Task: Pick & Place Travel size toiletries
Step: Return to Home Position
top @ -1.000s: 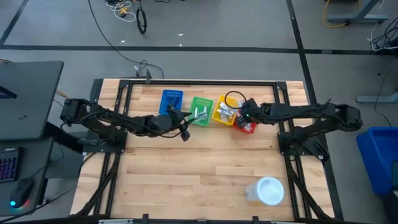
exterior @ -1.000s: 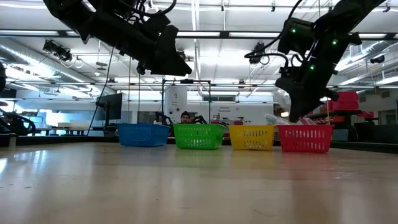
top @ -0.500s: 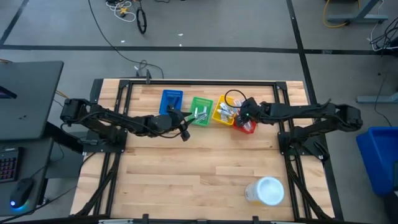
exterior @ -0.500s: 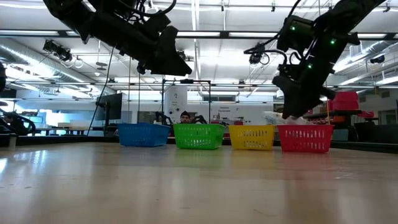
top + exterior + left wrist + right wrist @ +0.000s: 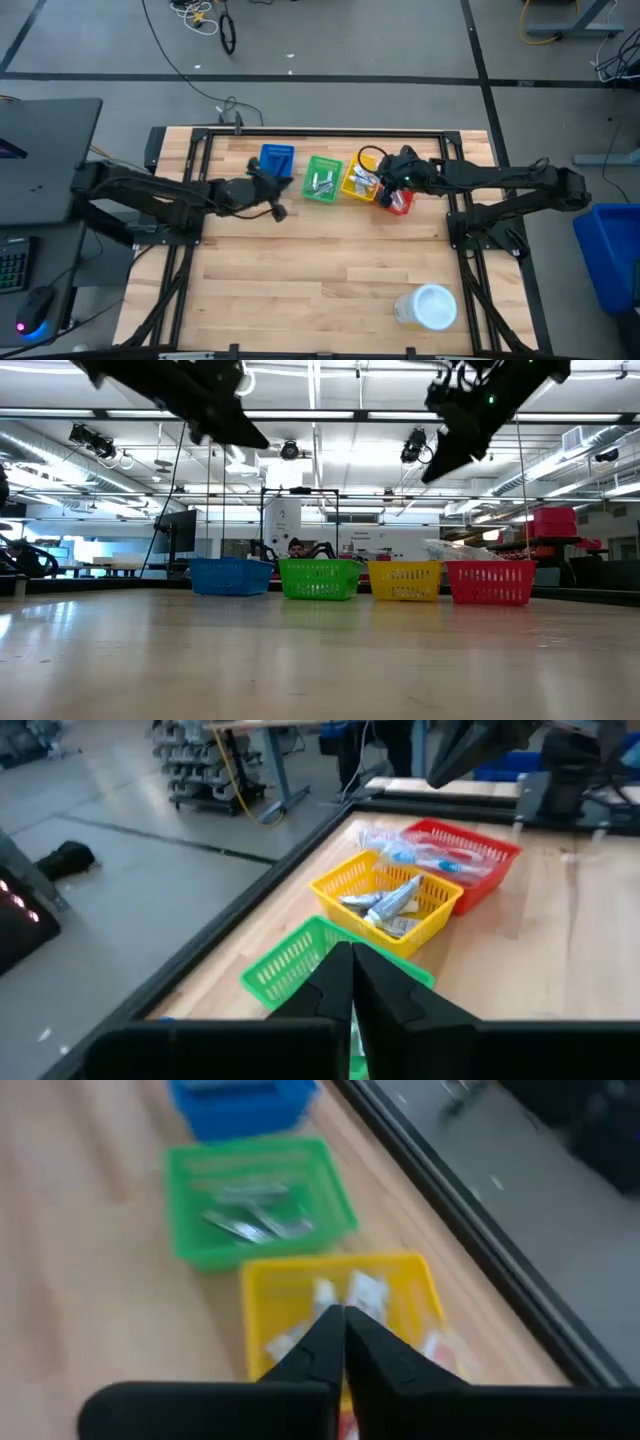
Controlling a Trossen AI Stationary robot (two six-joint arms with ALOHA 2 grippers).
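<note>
Fingers (image 5: 335,988) on left gripper (image 5: 352,952) and right gripper (image 5: 343,1316) are pressed together, empty; red basket (image 5: 490,584) at 1 o'clock could be snagged by a low retreat.

Desk: What sits where on your table (image 5: 300,285)?

Me: I've got four baskets in a row along the far side, each just beside the next. From left to right they're the leftmost basket (image 5: 277,160), second basket (image 5: 322,180), third basket (image 5: 358,181) and rightmost basket (image 5: 399,202). The row slants nearer to me toward the right.

Desk: And inside them?

Me: Nail cutters (image 5: 255,1225) lie in the second, tubes (image 5: 388,905) in the third and toothbrushes (image 5: 432,850) in the rightmost. The round container (image 5: 427,306) stands near the front right corner, well apart from the row. My left gripper (image 5: 351,952) hangs above the table before the leftmost basket, and my right gripper (image 5: 342,1315) hangs above the third.
</note>
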